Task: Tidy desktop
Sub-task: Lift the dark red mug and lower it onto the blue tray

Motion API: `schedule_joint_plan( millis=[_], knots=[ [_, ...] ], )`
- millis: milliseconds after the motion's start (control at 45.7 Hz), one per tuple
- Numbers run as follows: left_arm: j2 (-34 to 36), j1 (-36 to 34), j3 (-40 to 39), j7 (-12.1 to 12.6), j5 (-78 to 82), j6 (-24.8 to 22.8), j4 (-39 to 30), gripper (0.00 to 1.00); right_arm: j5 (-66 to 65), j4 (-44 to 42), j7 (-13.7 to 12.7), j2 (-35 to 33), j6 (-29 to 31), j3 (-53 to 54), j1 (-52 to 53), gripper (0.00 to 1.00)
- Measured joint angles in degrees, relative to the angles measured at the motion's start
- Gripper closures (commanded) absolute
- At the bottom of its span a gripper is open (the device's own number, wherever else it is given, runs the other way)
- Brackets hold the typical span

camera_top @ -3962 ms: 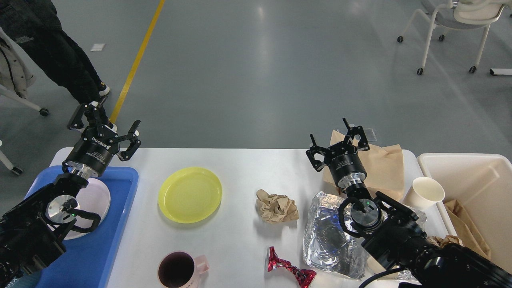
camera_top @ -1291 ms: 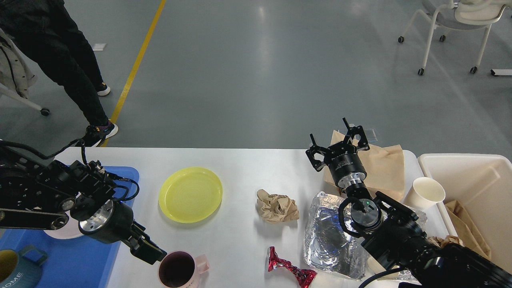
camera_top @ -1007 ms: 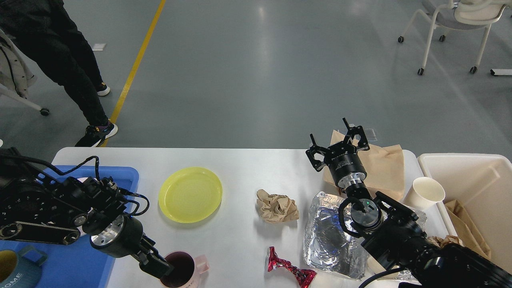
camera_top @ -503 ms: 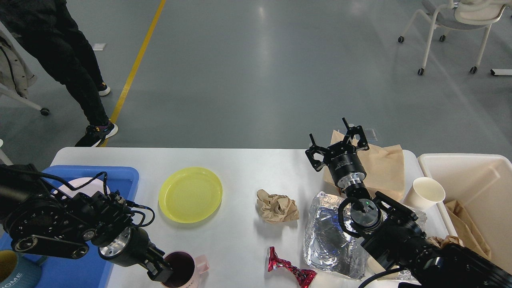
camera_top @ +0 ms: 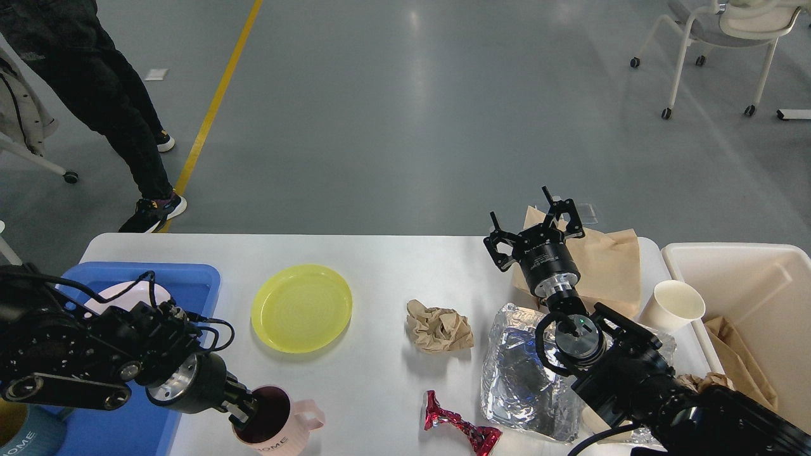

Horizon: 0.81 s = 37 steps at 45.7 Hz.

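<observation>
Left gripper (camera_top: pixel 244 410) pinching tilted pink ceramic mug (camera_top: pixel 279 421) (dark inside), right gripper (camera_top: pixel 535 231) spread wide above flat white desktop (camera_top: pixel 380 380), crinkly silver foil (camera_top: pixel 523 373) nearby.

Lab: taped grey floor (camera_top: pixel 405 114), wheeled chair (camera_top: pixel 728 38).

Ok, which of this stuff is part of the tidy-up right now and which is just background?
Job in hand:
- desktop
- pink mug, left gripper at its rim
- yellow plate
- crumpled paper
- red wrapper
- foil
- paper cup
- blue tray
- cream bin

Just around:
- chair
- person's legs
</observation>
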Motion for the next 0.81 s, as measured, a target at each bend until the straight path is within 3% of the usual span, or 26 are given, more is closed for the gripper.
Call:
schedule_joint_plan(
  millis=[131,328,416,525,613,810],
  knots=[
    [7.7,-9.9,-2.3,-2.2,0.0,-9.0,-2.2,0.99,0.0,0.0,0.0,0.0,0.0,0.0,0.0,0.0],
    [20.3,-24.1,-8.5,-8.0,2.8,-30.2,-1.2,0.99,0.0,0.0,0.0,0.0,0.0,0.0,0.0,0.0],
    [25.1,-26.4,-8.7,-10.7,8.4,-34.6,0.1,1.0,0.0,0.0,0.0,0.0,0.0,0.0,0.0,0.0],
    [29.4,-26.7,-6.1,-15.2,17.2,-35.6,2.2,1.0,0.0,0.0,0.0,0.0,0.0,0.0,0.0,0.0],
    [32.9,-26.5,-2.0,-17.3,22.5,-34.1,3.4,1.0,0.0,0.0,0.0,0.0,0.0,0.0,0.0,0.0],
    [37.5,-17.1,3.7,-16.9,28.6,-18.7,6.4,1.0,0.0,0.0,0.0,0.0,0.0,0.0,0.0,0.0]
  ],
)
